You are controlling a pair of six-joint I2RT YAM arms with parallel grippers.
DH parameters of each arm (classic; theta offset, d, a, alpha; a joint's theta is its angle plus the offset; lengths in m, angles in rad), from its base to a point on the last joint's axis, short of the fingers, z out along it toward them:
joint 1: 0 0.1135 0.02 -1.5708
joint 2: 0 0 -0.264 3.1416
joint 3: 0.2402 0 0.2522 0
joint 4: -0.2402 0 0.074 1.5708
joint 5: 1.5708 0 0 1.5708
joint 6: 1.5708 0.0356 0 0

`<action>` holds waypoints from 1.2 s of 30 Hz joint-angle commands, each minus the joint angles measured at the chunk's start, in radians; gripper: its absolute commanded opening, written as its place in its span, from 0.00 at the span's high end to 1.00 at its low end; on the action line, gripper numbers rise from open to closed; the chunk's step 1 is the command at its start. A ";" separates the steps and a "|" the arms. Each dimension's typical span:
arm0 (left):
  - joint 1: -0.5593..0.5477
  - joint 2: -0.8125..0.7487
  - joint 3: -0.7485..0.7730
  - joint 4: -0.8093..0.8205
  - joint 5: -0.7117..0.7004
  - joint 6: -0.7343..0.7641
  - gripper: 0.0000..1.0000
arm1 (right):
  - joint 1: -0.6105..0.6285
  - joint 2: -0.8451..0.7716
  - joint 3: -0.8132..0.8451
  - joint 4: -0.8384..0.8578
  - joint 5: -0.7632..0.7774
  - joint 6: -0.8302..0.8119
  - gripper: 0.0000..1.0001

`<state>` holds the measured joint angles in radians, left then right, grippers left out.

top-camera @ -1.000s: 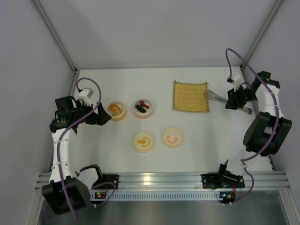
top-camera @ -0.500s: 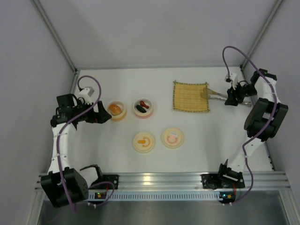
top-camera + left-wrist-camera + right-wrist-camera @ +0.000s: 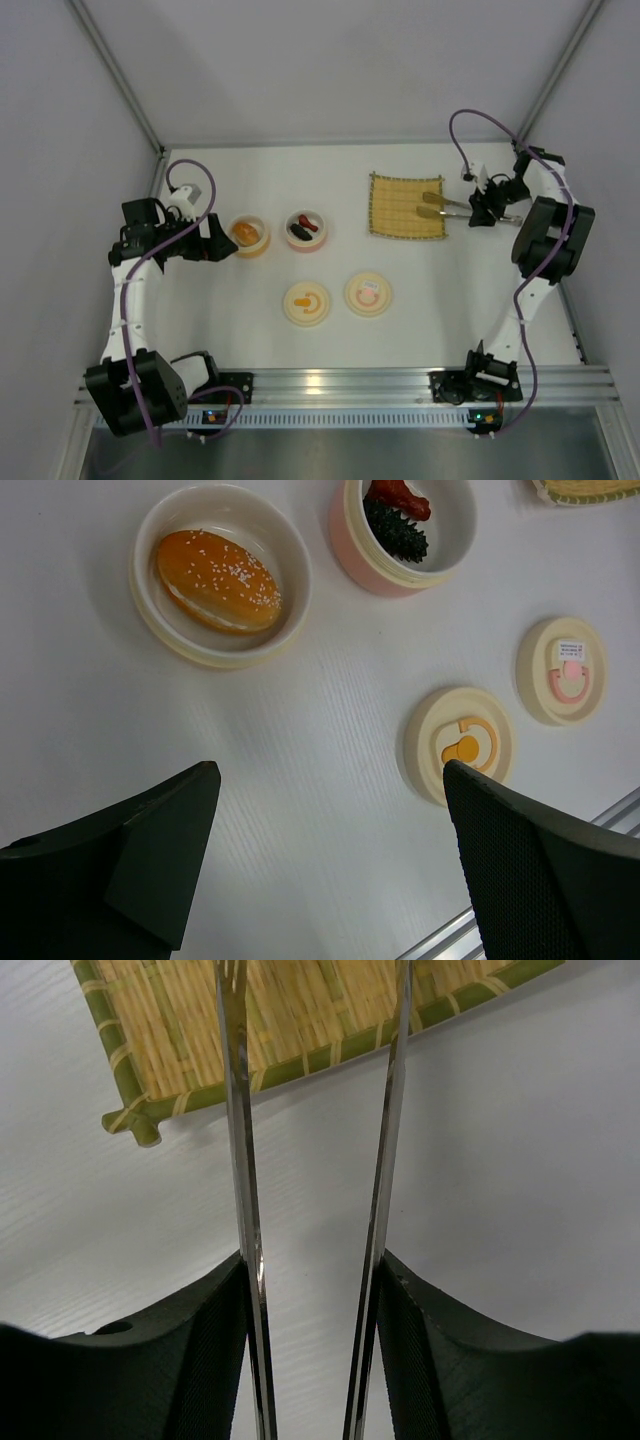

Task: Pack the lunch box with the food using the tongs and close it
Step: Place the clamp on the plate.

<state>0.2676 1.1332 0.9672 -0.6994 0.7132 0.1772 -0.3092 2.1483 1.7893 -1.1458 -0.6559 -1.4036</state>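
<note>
Right hand [image 3: 312, 1275] half-open, gripping the tongs [image 3: 238, 1140] by both arms, tips reaching over the bamboo mat [image 3: 300, 1020]. Left hand [image 3: 328, 780] hovering wide open, empty. Food sitting in the bowls [image 3: 292, 590]: bun [image 3: 217, 582], red and black pieces [image 3: 397, 535]. Packing looking done; next, probably releasing the tongs and fitting the lids [image 3: 462, 745].

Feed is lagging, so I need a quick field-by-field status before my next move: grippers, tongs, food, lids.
left gripper: open, empty, hovering near cream bowl
right gripper: half-open on tongs, whose tips reach over bamboo mat
bun: in cream bowl
red piece, black piece: together in pink bowl
lids: orange-marked lid and pink-marked lid, both lying flat, off the bowls
</note>
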 commanded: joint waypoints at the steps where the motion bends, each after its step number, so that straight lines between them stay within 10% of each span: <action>1: 0.007 -0.007 0.041 0.035 -0.003 0.001 0.02 | 0.019 0.027 0.061 0.035 -0.021 -0.043 0.51; 12: 0.005 -0.004 0.044 0.054 0.003 -0.028 0.02 | 0.022 0.039 0.048 0.032 0.019 -0.049 0.23; 36: 0.008 -0.046 0.136 -0.011 -0.052 -0.045 0.02 | 0.047 -0.342 0.102 -0.051 -0.246 0.248 0.01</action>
<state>0.2676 1.1076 1.0679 -0.6987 0.6624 0.1402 -0.2939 1.9484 1.8736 -1.1679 -0.7864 -1.2552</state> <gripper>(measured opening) 0.983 0.992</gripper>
